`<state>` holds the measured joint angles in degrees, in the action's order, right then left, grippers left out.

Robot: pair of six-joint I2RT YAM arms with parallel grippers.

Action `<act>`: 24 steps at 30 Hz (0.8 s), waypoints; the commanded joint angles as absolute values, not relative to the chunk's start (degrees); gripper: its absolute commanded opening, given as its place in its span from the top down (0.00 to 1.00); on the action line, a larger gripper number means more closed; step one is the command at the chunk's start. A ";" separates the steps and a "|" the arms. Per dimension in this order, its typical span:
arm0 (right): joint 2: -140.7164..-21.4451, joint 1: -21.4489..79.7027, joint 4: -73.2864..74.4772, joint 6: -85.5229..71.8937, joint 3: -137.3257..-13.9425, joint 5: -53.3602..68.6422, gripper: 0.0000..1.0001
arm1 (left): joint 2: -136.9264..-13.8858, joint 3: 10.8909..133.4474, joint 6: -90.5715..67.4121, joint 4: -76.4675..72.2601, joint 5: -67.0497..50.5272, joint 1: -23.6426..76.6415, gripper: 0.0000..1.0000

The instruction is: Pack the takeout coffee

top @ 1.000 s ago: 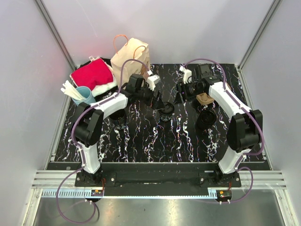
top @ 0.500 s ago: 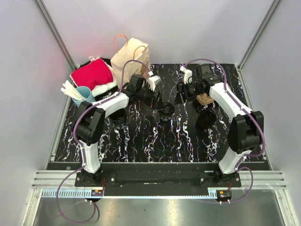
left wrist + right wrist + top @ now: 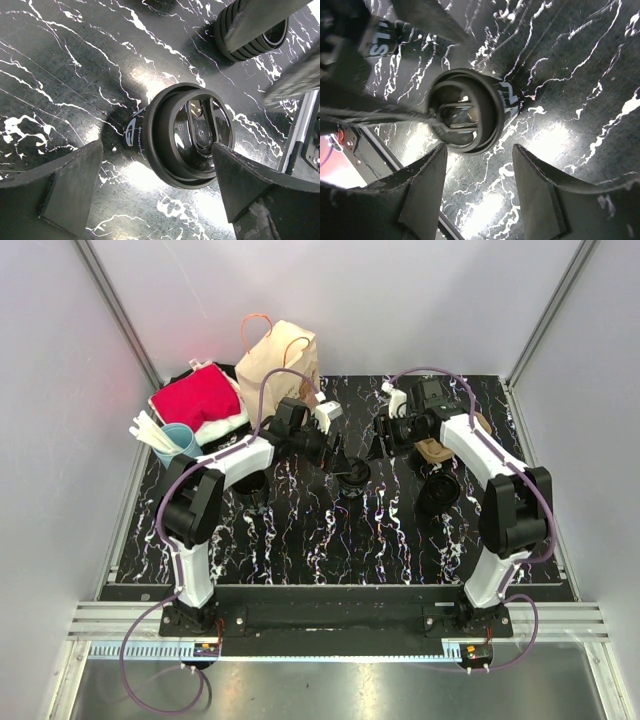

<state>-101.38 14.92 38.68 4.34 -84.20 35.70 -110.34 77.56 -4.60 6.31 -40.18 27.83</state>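
Black lidded coffee cup (image 3: 187, 135) stands upright on the marbled table (image 3: 300, 540), centre of the top view. It is well apart from the brown paper bag (image 3: 280, 360) at upper left.

Left gripper (image 3: 156, 150): fingers spread wide, close to the cup, nothing gripped. The finger at lower right of the left wrist view sits at or just off the lid rim; contact cannot be told.

Right gripper (image 3: 480, 147): fingers partly spread, nothing between them, poised over the same cup. A blurred part of the other arm crosses the left side of that view.

Risks, judged:
- Both grippers crowd one cup, so the fingers could collide if both descend.
- The left fingers sit high, near the lid. Closing there could pop the lid off or tip the cup and spill it.
- Uneven contact, one finger meeting first, would shove the cup sideways on the glossy surface.
- The carry to the bag is long. A weak hold on the tapered wall could let the cup slip.
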 commanded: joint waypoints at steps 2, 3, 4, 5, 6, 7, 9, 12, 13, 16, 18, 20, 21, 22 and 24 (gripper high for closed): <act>-105.11 14.59 36.74 1.14 -86.92 36.65 0.40 | -110.22 79.01 -5.45 4.04 -42.63 27.33 0.06; -105.64 14.59 36.48 0.88 -87.01 36.65 0.40 | -110.21 79.19 -5.54 4.04 -42.71 27.42 0.06; -105.82 14.59 36.30 0.70 -86.92 36.65 0.40 | -110.04 79.36 -5.62 4.04 -42.98 27.33 0.06; -105.99 14.59 36.12 0.44 -86.92 36.65 0.40 | -109.87 79.71 -5.71 4.22 -42.98 27.42 0.06; -106.26 14.59 35.86 0.35 -86.92 36.74 0.40 | -109.78 79.89 -5.71 4.31 -43.07 27.42 0.06; -106.26 14.50 35.77 0.35 -86.92 36.91 0.40 | -109.60 80.07 -5.71 4.31 -43.15 27.42 0.06; -106.26 14.59 35.42 0.35 -86.92 37.18 0.40 | -109.42 80.42 -5.80 4.39 -43.24 27.42 0.06; -106.35 14.68 35.16 -1.76 -87.01 38.58 0.39 | -109.25 80.68 -6.24 4.31 -43.33 27.42 0.06; -106.43 14.68 35.16 -2.02 -87.10 38.93 0.39 | -109.16 80.68 -6.33 4.22 -43.50 27.42 0.05; -107.14 14.59 35.24 -2.63 -87.45 40.08 0.37 | -108.72 80.68 -6.50 3.96 -43.68 27.42 0.05; -107.84 14.68 35.16 -2.99 -87.80 40.17 0.36 | -108.37 80.68 -6.50 4.04 -43.86 27.33 0.05; -108.45 14.77 35.24 -3.08 -88.06 40.17 0.34 | -108.02 80.68 -6.42 4.22 -44.03 27.42 0.05; -108.72 14.68 35.16 -3.16 -88.07 40.25 0.32 | -107.76 80.68 -6.33 4.48 -44.12 27.33 0.05; -108.98 14.76 35.16 -3.25 -88.15 40.43 0.31 | -107.67 80.68 -6.15 4.66 -44.12 27.42 0.05; -109.51 14.94 35.16 -3.34 -88.24 40.60 0.30 | -106.79 80.25 -5.19 5.53 -43.95 27.42 0.05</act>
<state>-108.44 14.90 36.80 -2.39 -85.89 38.72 -110.34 78.28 -6.07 6.42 -41.93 27.64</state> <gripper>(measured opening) 0.688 0.944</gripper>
